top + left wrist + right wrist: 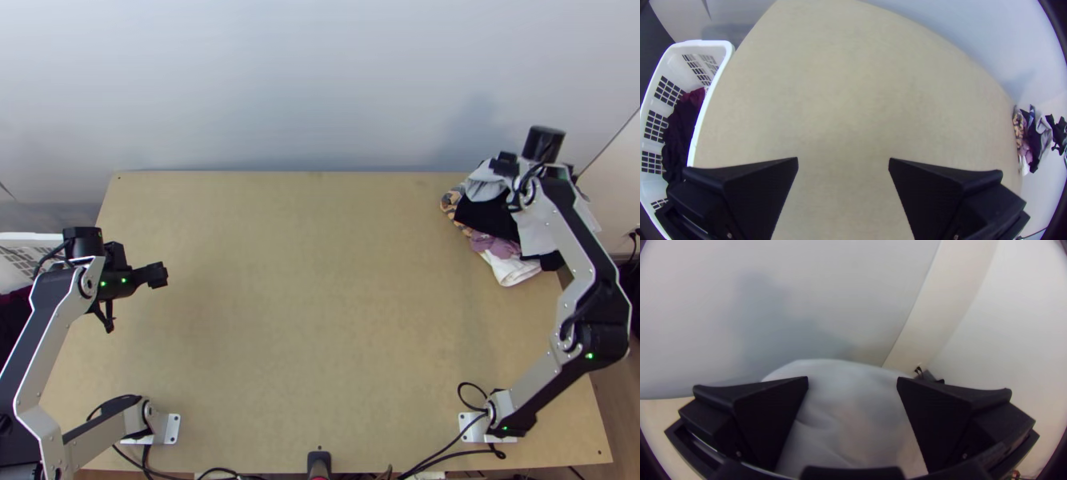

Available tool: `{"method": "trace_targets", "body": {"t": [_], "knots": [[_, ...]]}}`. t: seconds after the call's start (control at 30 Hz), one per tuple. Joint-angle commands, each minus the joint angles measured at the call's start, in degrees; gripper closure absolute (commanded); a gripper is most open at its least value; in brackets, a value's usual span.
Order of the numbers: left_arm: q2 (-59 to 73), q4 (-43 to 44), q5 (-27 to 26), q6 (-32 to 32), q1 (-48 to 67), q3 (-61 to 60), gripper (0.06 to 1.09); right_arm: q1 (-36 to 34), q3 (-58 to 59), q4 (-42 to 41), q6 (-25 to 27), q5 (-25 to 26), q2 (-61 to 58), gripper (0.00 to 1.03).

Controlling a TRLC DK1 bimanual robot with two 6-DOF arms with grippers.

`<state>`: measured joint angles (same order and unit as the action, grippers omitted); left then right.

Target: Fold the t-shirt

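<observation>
T-shirt (pixel 840 418), likely the pale grey-white fabric, lay rumpled atop a mixed-colour clothes pile (pixel 484 216), far right | I needed one thin pinch, lifted slowly | Black right gripper (pixel 852 378) was wide apart over it, contact unclear | Black left gripper (pixel 843 158): wide apart, holding nothing
</observation>
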<state>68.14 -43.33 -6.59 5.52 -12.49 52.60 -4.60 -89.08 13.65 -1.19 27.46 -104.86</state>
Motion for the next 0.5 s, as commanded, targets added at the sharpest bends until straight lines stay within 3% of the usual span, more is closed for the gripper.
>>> {"method": "trace_targets", "body": {"t": [0.0, 0.47], "knots": [[-0.02, -0.44, 1.49, -0.60, -0.08, 0.31, 0.10, -1.64, 10.59, -6.97, -2.85, -1.10, -5.88, 0.09], [-1.34, -2.55, 3.60, -0.07, 1.77, -0.74, 0.10, -3.75, 20.96, -14.70, -2.85, -3.82, -7.29, 0.07]]}}
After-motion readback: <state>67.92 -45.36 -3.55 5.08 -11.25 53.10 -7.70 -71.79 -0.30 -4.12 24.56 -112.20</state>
